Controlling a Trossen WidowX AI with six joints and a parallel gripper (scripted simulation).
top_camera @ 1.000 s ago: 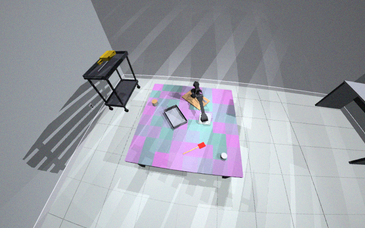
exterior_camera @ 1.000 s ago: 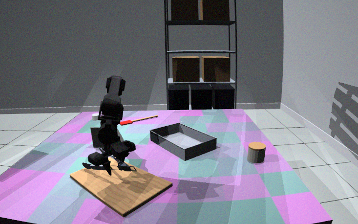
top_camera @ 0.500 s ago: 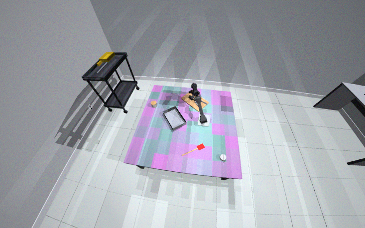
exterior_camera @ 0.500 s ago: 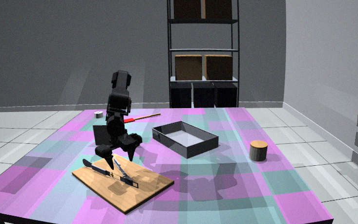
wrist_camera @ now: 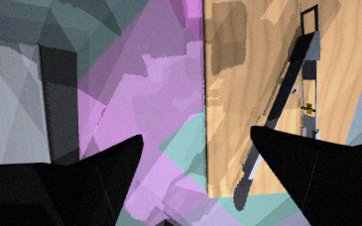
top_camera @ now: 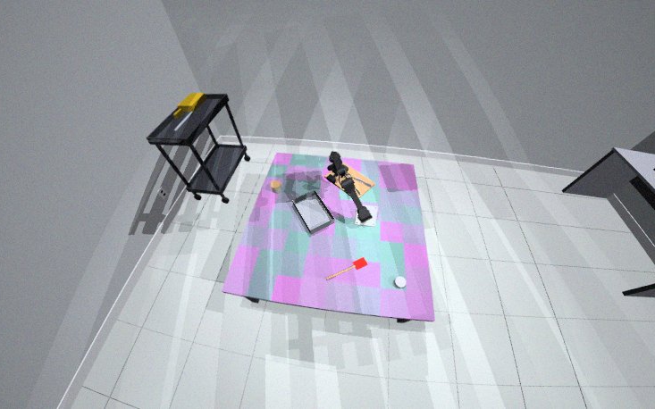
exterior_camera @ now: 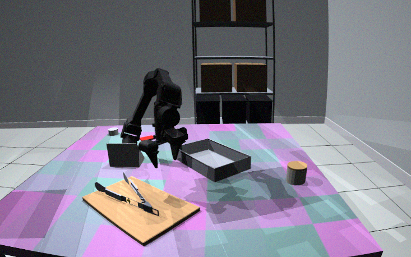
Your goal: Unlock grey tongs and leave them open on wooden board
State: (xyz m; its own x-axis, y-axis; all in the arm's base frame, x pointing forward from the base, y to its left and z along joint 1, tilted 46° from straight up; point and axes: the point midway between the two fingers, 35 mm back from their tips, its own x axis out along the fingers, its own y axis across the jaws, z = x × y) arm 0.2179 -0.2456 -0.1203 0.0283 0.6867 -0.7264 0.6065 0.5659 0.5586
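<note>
Lying open on the board [exterior_camera: 168, 209], the tongs [exterior_camera: 127, 194] are cleared by the wide-open, empty gripper [exterior_camera: 164, 157], toward the tin [exterior_camera: 232, 164].

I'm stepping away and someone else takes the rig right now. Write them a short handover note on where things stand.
Tool: open, holding nothing, raised above the table between the board and the tin.
Tongs: lying on the wooden board, arms spread in a V, so unlocked.
Roasting tin: nothing across it.
Done: pick-up, unlock, set-down, release.
Left: nothing evident; confirm the tongs lie steady.
</note>
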